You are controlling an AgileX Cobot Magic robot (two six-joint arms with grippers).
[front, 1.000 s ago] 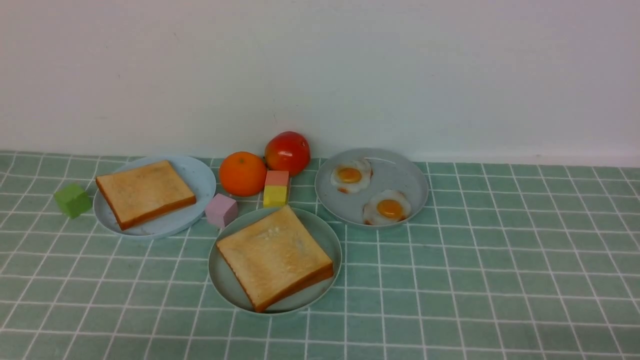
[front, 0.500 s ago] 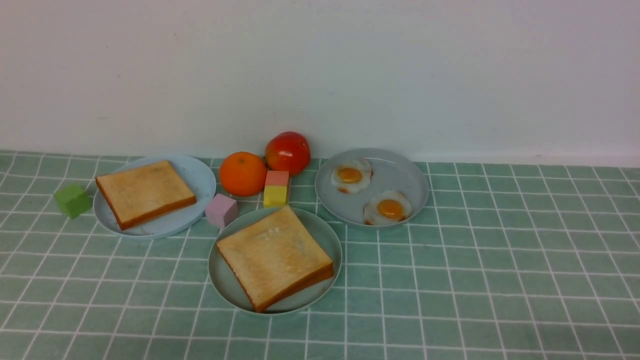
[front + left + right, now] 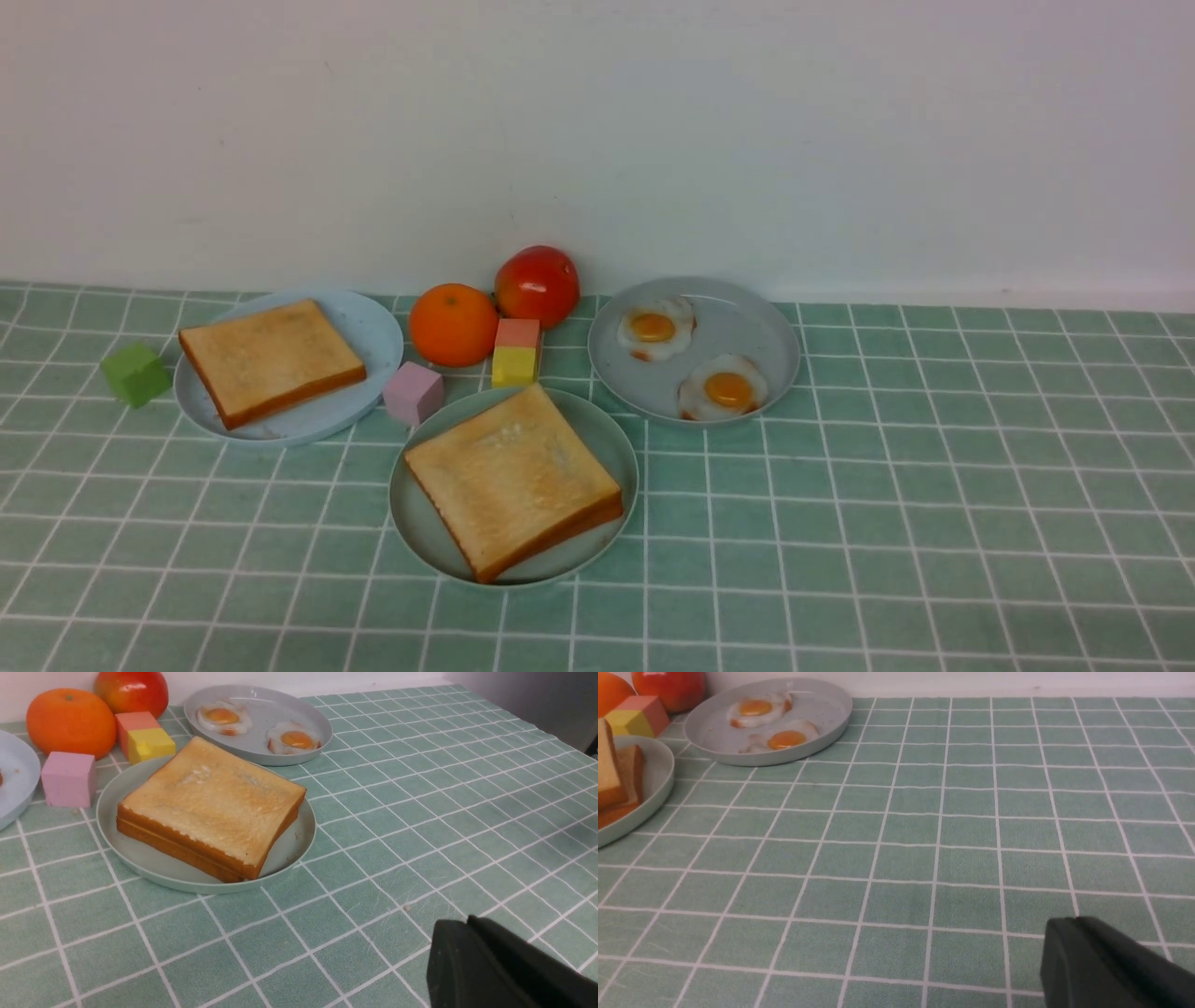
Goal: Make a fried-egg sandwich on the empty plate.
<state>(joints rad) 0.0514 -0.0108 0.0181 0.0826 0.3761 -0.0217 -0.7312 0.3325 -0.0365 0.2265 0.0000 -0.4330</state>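
Both sets of fingers, left (image 3: pixel 467 961) and right (image 3: pixel 1078 961), sit closed and empty, low over the surface (image 3: pixel 934 523) away from the fried-egg sandwich (image 3: pixel 512 480), which rests on the mint plate (image 3: pixel 415 523), apparently finished, beside the grey plate (image 3: pixel 747 322) of spare eggs.

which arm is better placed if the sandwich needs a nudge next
Left, probably. Its wrist view faces the whole sandwich on the plate; the right wrist view catches only the sandwich's corner at its edge and mostly faces cloth.
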